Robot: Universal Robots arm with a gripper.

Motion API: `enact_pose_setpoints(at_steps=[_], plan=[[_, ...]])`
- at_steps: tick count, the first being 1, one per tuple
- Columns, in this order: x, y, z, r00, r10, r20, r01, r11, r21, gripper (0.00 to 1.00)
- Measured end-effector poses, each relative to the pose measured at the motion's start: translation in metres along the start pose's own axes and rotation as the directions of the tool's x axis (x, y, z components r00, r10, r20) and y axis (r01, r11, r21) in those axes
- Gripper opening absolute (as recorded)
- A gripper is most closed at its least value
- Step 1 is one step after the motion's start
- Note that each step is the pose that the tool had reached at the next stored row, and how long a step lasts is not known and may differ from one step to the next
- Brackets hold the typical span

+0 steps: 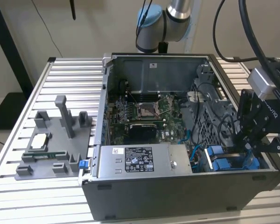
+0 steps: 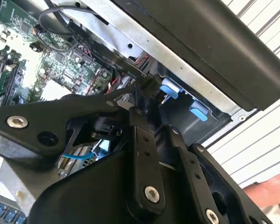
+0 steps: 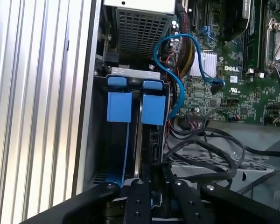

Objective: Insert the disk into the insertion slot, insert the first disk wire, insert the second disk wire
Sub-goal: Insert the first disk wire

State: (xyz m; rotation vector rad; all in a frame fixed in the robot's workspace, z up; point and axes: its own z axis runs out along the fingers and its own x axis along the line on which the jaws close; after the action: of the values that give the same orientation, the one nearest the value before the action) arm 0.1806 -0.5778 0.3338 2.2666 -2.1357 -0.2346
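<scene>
**Pincer at the drive cage, lower right of the exterior view**

The pincer (image 1: 246, 146) hung over the drive cage (image 1: 214, 126) inside the open computer case (image 1: 177, 198); whether it was open or closed could not be told. In the first wrist view the pincer (image 3: 157, 176) sat right at the edge of what looked like the disk (image 3: 151, 140), standing edge-on in the slot (image 3: 130, 144) beneath 2 blue tabs (image 3: 153, 103). A blue cable (image 3: 177, 84) looped beside the cage toward the circuit board (image 3: 233, 88). The grey power box (image 1: 140, 161) lay at the lower centre of the exterior view, and the case stood on a slatted table (image 1: 70, 77).
</scene>
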Motion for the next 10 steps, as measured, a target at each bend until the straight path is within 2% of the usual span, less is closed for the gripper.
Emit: enact_pose_setpoints(at_steps=[6,10], plan=[[-0.0019,0.0059,-0.0159,0.9999,0.003,0.0143,-0.003,1.0000,0.0012,1.00],[-0.0029,0.0077,-0.0261,0.9999,0.004,0.0164,-0.004,1.0000,0.0014,1.00]])
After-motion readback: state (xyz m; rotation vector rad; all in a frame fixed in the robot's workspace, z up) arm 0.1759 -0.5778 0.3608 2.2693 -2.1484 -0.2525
